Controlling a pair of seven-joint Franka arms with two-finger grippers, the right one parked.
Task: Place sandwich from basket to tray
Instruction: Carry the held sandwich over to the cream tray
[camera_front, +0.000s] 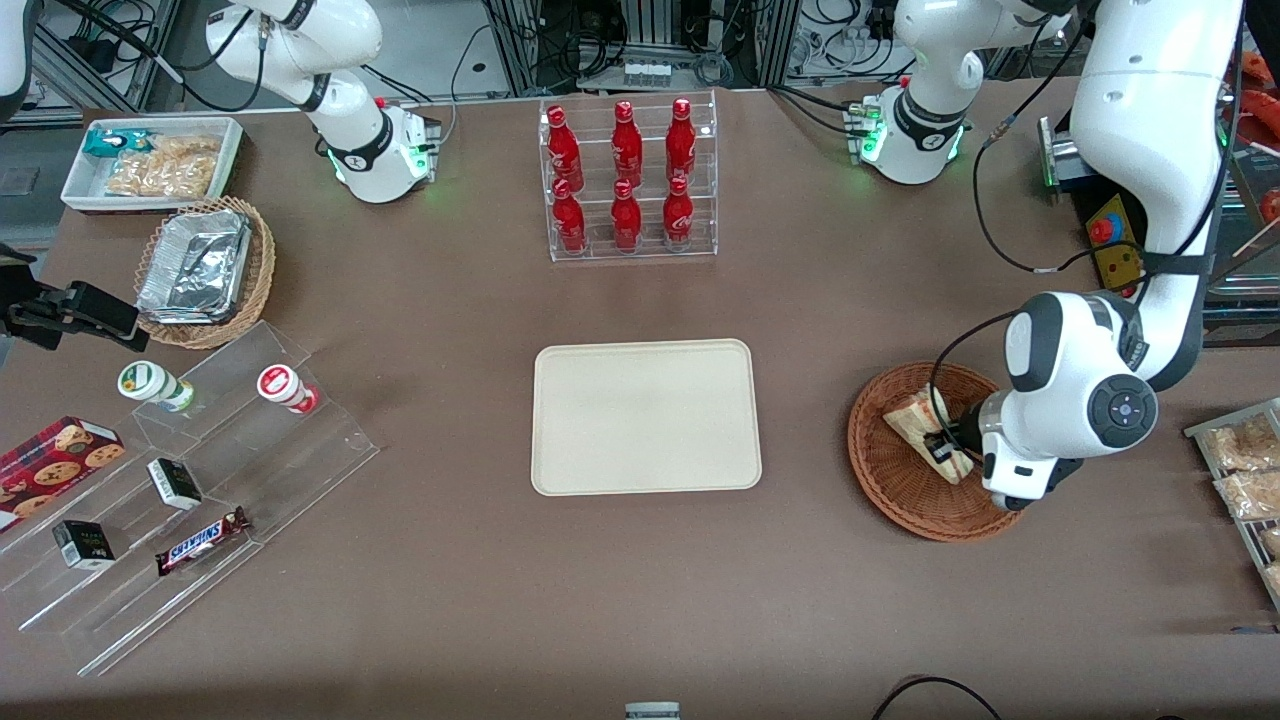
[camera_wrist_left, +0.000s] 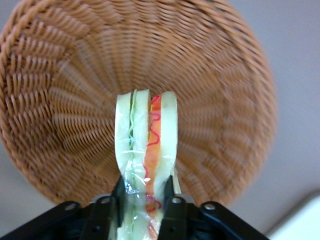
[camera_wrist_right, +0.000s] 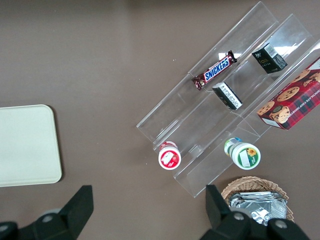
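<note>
1. Gripper (camera_wrist_left: 146, 207): the left arm's gripper is positioned over the basket (camera_front: 890, 480), at the right-centre of the front view. Its two black fingers (camera_wrist_left: 119, 200) are clamped on the sandwich (camera_wrist_left: 146, 145), one finger pressing on each bread face.

2. Sandwich: in the left wrist view the wedge stands on edge between the fingers, with pale bread on both outer faces, a green layer on one side and a red-orange layer on the other. The clear film is creased where the fingers press it. In the front view the sandwich (camera_front: 915, 418) lies inside the basket outline, partly covered by the arm's wrist. Whether it touches the basket floor or is raised above it cannot be told.

3. Basket: round, reddish-brown wicker, resting on the brown table (camera_front: 450, 330). It stands toward the working arm's end of the table, apart from the tray (camera_front: 645, 415).

4. Tray: flat, cream-beige, rounded corners, at the centre of the front view. Two of its corners appear in the left-centre of the right wrist view (camera_wrist_right: 27, 145).

5. Other items, front view:
   - Clear rack of red bottles (camera_front: 627, 175), upper centre, farther from the camera than the tray.
   - Tan basket with foil containers (camera_front: 200, 270), upper left.
   - White bin of snack packets (camera_front: 150, 160), upper left corner area.
   - Clear stepped display (camera_front: 190, 490), lower left, carrying a Snickers bar (camera_front: 203, 540) and small boxes.
</note>
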